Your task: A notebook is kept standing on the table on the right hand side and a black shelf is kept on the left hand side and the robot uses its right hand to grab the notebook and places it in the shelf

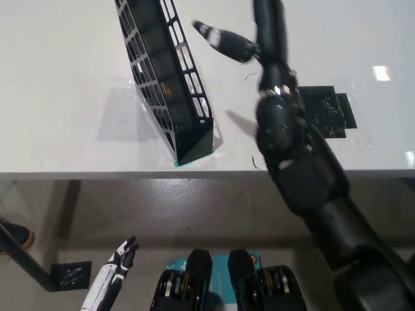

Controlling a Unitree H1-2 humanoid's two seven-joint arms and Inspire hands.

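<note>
- A glossy white table point(65, 78) filled the upper part, a light glare point(380, 72) at its right.
- Black tape patch point(324, 111) lay on it.
- Grey floor point(162, 207) showed below, with a dark table leg point(26, 262).
</note>
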